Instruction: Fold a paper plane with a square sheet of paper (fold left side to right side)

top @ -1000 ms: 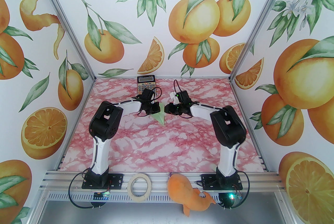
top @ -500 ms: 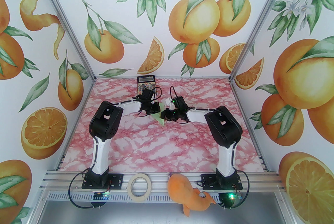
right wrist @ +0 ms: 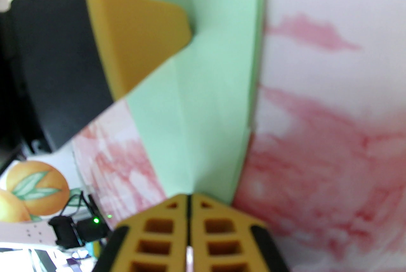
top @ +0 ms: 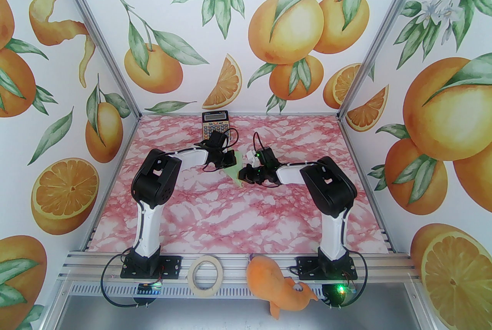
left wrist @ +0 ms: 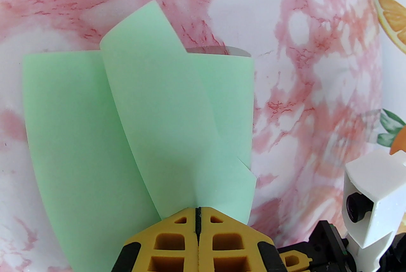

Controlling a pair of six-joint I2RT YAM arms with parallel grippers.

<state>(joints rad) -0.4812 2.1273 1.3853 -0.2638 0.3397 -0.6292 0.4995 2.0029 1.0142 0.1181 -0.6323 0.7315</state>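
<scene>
Centrally, left fingers [left wrist: 171, 239] pinching paper plane [left wrist: 79, 125] flap, right fingers [right wrist: 219, 232] clenched at its edge, table [top: 230, 220] open around.

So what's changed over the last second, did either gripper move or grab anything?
The right gripper slid left and a little nearer, onto the green paper, and shut its jaws at the paper's edge. The left gripper stayed shut, pressing the paper down; the calculator, tape roll and plush toy did not move.
</scene>
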